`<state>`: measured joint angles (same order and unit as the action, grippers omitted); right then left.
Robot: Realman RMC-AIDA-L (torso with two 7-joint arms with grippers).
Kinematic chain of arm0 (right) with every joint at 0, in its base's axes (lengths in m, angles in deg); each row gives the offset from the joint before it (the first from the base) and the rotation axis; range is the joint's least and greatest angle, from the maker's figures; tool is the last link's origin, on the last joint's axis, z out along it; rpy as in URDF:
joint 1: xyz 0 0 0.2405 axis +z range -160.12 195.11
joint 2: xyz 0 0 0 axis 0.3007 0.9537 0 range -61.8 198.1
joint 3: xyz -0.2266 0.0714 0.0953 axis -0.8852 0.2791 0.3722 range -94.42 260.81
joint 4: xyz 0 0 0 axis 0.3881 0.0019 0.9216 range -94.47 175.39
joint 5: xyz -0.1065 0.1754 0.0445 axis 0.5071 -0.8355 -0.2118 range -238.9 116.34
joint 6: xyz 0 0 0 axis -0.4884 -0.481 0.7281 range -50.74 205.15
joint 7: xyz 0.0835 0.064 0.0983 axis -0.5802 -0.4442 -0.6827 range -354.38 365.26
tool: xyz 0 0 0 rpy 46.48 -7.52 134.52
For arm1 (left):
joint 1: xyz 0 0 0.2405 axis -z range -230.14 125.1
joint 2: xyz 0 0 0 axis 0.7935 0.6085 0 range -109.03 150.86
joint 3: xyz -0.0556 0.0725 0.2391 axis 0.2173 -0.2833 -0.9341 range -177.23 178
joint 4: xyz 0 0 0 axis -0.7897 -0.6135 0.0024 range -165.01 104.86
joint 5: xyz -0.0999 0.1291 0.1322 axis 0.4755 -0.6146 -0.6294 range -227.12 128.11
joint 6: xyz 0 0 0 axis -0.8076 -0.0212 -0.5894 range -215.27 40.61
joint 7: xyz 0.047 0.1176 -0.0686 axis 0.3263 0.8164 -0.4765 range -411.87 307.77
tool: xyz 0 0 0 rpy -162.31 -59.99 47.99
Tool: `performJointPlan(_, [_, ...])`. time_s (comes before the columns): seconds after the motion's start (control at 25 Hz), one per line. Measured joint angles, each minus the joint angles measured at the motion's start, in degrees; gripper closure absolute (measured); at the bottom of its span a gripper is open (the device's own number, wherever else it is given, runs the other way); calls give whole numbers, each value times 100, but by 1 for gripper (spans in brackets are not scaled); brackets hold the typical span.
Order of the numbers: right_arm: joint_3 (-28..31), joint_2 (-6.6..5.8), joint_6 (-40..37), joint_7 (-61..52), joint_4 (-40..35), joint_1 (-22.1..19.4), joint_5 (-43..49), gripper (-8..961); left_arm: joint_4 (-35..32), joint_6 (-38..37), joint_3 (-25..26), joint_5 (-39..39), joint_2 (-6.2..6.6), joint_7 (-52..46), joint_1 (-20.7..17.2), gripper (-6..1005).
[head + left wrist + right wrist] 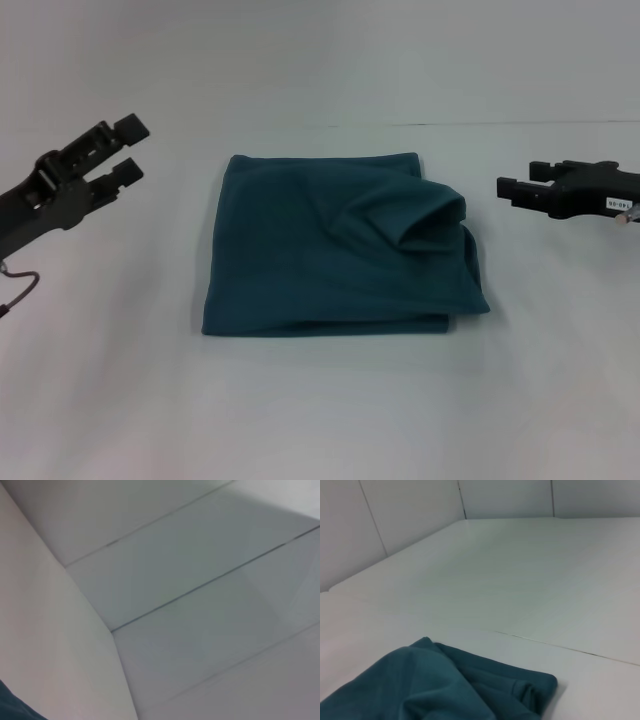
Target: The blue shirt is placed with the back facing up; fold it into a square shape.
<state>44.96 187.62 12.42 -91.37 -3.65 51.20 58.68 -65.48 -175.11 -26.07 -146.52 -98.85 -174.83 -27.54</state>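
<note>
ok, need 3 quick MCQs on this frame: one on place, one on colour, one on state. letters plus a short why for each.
1. Where is the blue shirt?
A. On the table between the two grippers
B. Hanging from the left gripper
C. Under the right gripper

2. What colour is the table?
A. Black
B. White
C. Wood brown

3. How does the shirt lie?
A. Spread flat with sleeves out
B. Rolled into a tube
C. Folded into a rough square, one sleeve opening bulging near its right edge

Answers:
1 A: the left gripper and right gripper sit off to either side, both open and clear of the cloth.
2 B: the bare surface around the shirt is white.
3 C: the outline is squarish, with a loose sleeve mouth on top.
</note>
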Motion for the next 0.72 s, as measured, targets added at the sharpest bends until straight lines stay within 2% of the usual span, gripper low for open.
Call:
performJointPlan(0.16, [-7, 2, -3, -60, 29, 44, 0, 313, 9, 0, 117, 0, -3, 0, -71, 63])
performJointPlan(0.4, [-477, -15, -9, -25, -95, 7, 58, 312, 9, -1, 249, 0, -11, 0, -124, 63])
performJointPlan(0.52, [-514, -37, -20, -246, -113, -11, 70, 312, 9, -6, 303, 0, -13, -20, -135, 63])
performJointPlan(0.64, [-314, -107, -56, -1013, -113, 18, -125, 312, 12, -33, 375, 10, -20, -64, -122, 63])
performJointPlan(0.72, [-215, -253, -189, -2044, -117, 76, -237, 313, 50, -45, 406, 48, -36, -95, -88, 63])
